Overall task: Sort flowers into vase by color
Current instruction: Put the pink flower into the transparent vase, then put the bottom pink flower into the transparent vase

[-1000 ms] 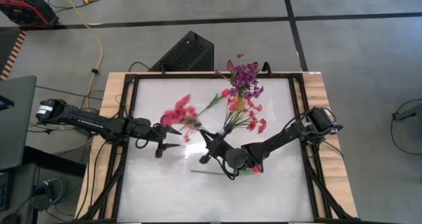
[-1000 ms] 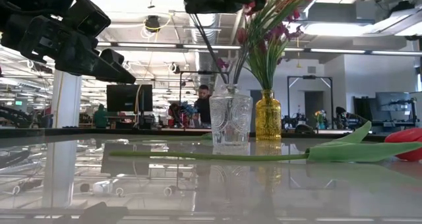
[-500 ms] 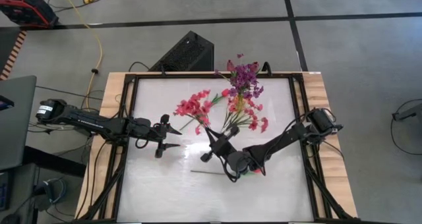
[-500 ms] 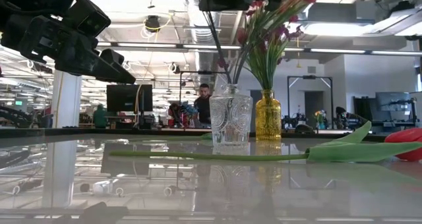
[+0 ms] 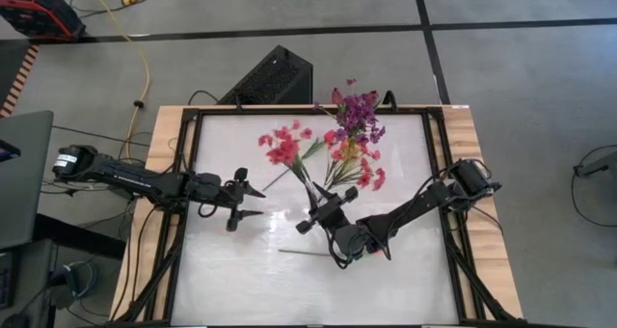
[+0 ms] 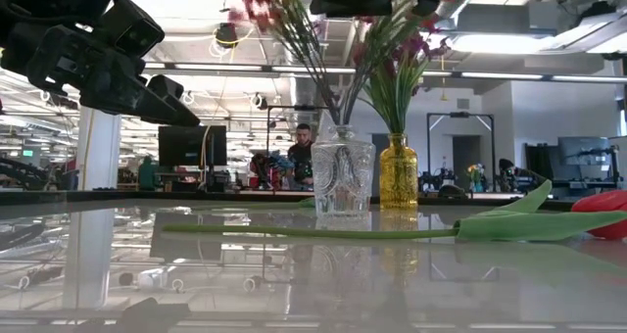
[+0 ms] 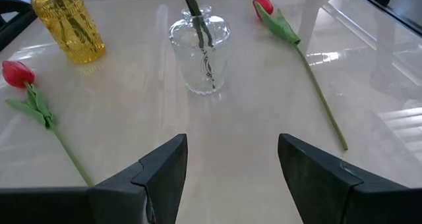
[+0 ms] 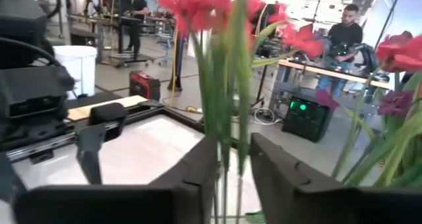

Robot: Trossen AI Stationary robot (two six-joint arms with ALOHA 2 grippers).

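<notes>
A spray of red flowers [image 5: 282,147] stands tilted in the clear glass vase [image 6: 343,171], its stalks [image 6: 309,59] running down into the vase mouth. My right gripper [image 5: 313,205] is opening around those stalks above the vase. A yellow vase [image 6: 399,171] behind it holds purple flowers [image 5: 357,111] and other stems. A red tulip [image 7: 264,6] lies flat on the table near the clear vase [image 7: 199,53], and another red tulip [image 7: 16,72] lies near the yellow vase [image 7: 69,26]. My left gripper [image 5: 246,201] hovers open to the left of the vases. My right gripper has the red spray's bundle of green stalks [image 8: 227,145] between its two fingers [image 8: 198,178], well below the blossoms [image 8: 198,0]. The fingers lie across the stalks, coming from the table's near right side. The spray leans toward the far left, its lower end in the clear vase [image 6: 338,137].
Bare table lies in front of my left gripper [image 7: 231,178] and along the near edge. The tulip's long stem [image 6: 313,232] stretches across the table before the vases. Black frame rails [image 5: 188,164] border the table. People stand at benches in the room beyond [image 8: 346,26].
My right gripper has swung the red spray from leaning far toward the table's left to more upright, and its blossoms have moved toward the far edge. In the low view the blossoms and several stalks now show above the clear vase. My left arm has kept still.
</notes>
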